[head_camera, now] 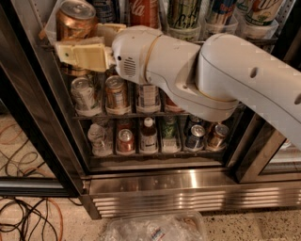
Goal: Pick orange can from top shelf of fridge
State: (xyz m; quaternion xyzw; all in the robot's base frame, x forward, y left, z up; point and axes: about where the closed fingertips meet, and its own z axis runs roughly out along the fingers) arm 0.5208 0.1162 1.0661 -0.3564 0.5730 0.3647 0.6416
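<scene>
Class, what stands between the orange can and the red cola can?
A dark can, seen in the camera view; the gripper sits at the orange can, across its front.

Upright orange can (75, 21), copper-gold body, silver lid, at left end of top shelf (256, 42) of fridge (188, 184), clasped by gripper (66, 41)

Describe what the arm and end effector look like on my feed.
The arm is smooth, bulbous white shells with small dark oval holes and a dotted vent grille near the wrist. The end effector, upper left by the orange can, is blocky pale tan.
</scene>
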